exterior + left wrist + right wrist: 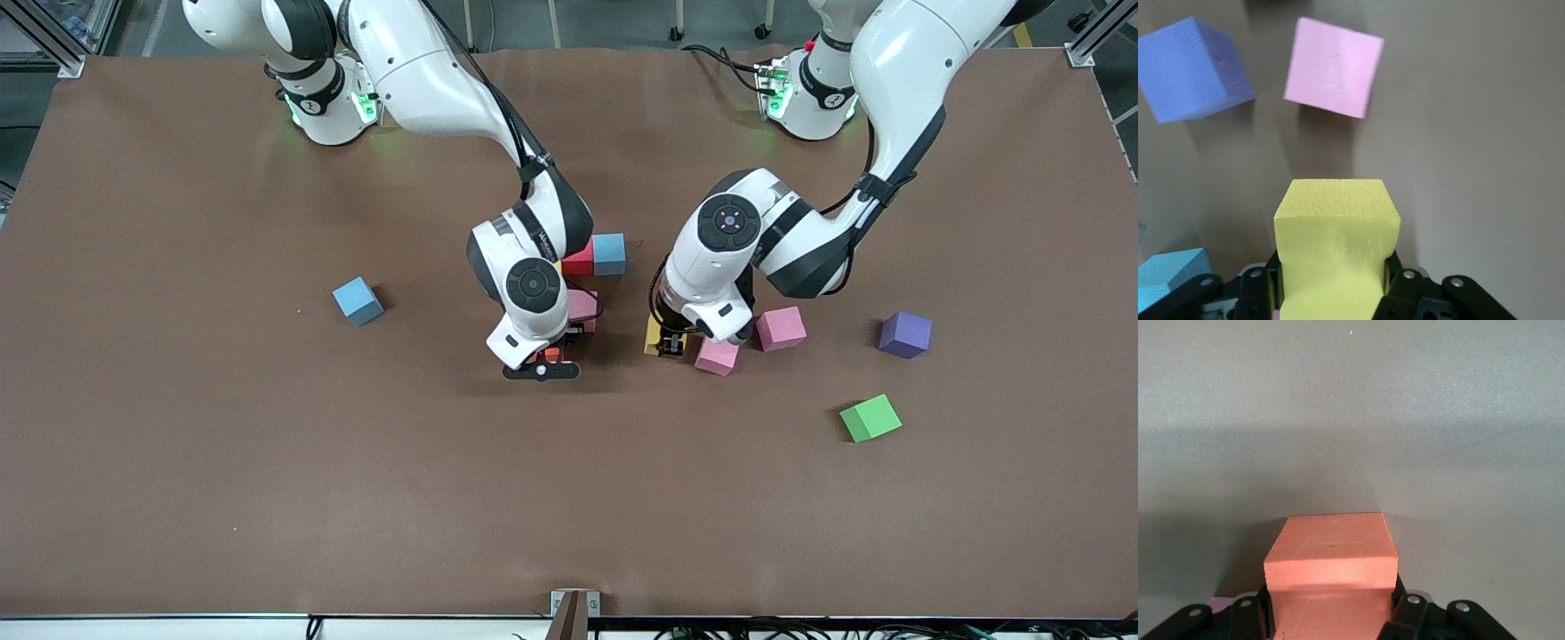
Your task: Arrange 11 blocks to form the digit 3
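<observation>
My right gripper is shut on the orange block, low over the table's middle; the right wrist view shows the gripper and the orange block over bare table. My left gripper is shut on a yellow block; the left wrist view shows that gripper and the yellow block. A red block and a light blue block touch side by side. A pink block lies partly under the right arm. Two pink blocks lie beside the left gripper.
A lone light blue block lies toward the right arm's end. A purple block and a green cube lie toward the left arm's end. The left wrist view shows a pink block, the purple block and a light blue corner.
</observation>
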Tool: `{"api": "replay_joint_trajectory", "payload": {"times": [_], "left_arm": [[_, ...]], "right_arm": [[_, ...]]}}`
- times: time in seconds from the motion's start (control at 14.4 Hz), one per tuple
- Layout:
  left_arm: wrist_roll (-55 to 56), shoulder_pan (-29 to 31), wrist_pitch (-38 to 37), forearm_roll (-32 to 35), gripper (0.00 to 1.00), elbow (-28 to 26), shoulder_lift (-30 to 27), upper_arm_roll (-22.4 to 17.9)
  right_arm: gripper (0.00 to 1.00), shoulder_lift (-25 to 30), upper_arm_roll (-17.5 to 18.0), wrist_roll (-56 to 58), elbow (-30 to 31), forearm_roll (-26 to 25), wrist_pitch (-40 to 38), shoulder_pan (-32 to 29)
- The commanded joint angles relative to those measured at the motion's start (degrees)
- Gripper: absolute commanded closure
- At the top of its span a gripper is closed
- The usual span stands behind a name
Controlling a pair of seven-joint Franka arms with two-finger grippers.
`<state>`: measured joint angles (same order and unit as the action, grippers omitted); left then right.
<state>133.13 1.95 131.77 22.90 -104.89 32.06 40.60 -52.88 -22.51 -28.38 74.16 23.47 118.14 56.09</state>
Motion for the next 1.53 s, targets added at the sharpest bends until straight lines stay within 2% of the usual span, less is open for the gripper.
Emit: {"api": "replay_joint_trajectory", "payload": {"times": [0.0, 0.07, 0.14, 0.35, 0.76, 0.9, 1.04, 1.18, 1.32, 1.46], "left_arm": [[4.8, 0.4, 1.8, -1.0, 0.89, -4.1, -1.7, 0.9], [6.6, 0.2, 3.6, -0.8, 0.89, -5.5, -1.6, 0.9], [7.1, 0.4, 5.0, -0.5, 0.86, -6.4, -1.5, 0.8], [8.0, 0.1, 6.9, 2.4, 0.87, -6.6, 0.9, 0.7], [13.8, -0.2, 12.1, 2.5, 0.87, -8.9, 1.8, 0.6], [15.0, -1.2, 12.5, 2.6, 0.87, -8.6, 2.3, 0.4], [15.1, -2.5, 11.8, 3.6, 0.86, -7.8, 2.0, -1.6], [16.9, -5.3, 11.9, 3.8, 0.87, -5.9, 4.3, -2.0], [19.5, -9.8, 11.8, 4.3, 0.86, -3.9, 4.6, -6.0], [20.8, -12.9, 11.8, 4.3, 0.87, -3.7, 4.7, -8.1]], "right_arm": [[0.74, 1.4, 0.0, 0.1, 2.6, -0.3, 0.8, 1.0], [0.01, 1.3, 0.0, 0.0, 2.6, -0.3, 0.9, 1.1], [0.00, 1.3, -0.1, 0.2, 2.6, -0.4, 0.9, 1.0], [0.00, 1.3, -0.1, 0.4, 2.5, -0.3, 0.8, 1.0], [0.00, 2.0, -0.3, 0.8, 1.4, -0.3, 0.1, 0.6], [0.00, 4.2, -0.3, 0.9, 1.3, -0.2, -0.4, -0.1], [0.00, 6.7, -0.5, 3.3, 1.3, -0.2, -3.9, -1.8], [0.00, 9.6, -3.5, 3.1, 2.1, -0.2, -6.8, -2.5], [0.00, 11.1, -7.4, 3.1, 3.0, -0.2, -7.7, -2.4], [0.00, 12.7, -11.0, 3.1, 4.0, -0.2, -7.7, -2.3]]}}
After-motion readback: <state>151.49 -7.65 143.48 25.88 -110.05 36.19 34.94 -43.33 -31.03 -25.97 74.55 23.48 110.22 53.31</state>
